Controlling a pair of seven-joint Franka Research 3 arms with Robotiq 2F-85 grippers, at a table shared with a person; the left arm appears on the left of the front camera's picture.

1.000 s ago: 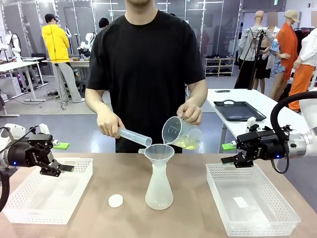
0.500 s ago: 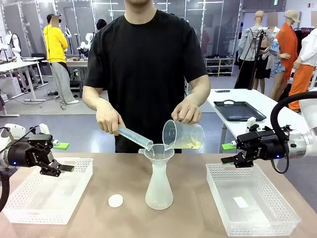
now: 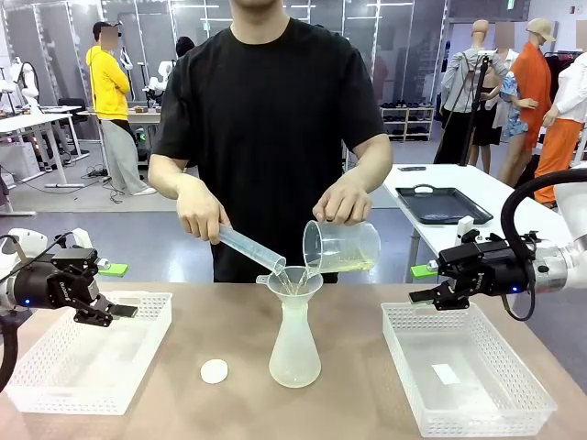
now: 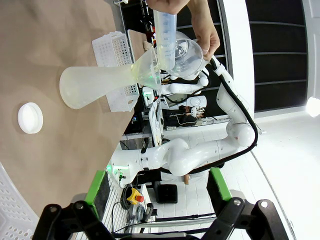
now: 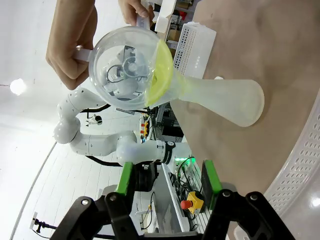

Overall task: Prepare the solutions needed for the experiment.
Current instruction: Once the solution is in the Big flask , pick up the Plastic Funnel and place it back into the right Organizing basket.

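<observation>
Desk (image 3: 358,403), centre: frosted conical flask (image 3: 294,353) upright, funnel (image 3: 294,279) seated in its neck. The person tilts a graduated cylinder (image 3: 249,249) and a clear beaker (image 3: 341,246) over the funnel, one in each hand. The solutions (image 3: 352,267), pale yellow, pool in the beaker's lower side by its lip. Left tool (image 3: 117,313): jaws wide, empty, above the left basket (image 3: 37,390). Right tool (image 3: 426,299): jaws apart, empty, over the right basket (image 3: 537,403) far rim. White cap (image 3: 214,370) lies beside the flask.

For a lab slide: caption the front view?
Person tips a cylinder and a beaker of yellow solution into a funnel on the flask.
</observation>
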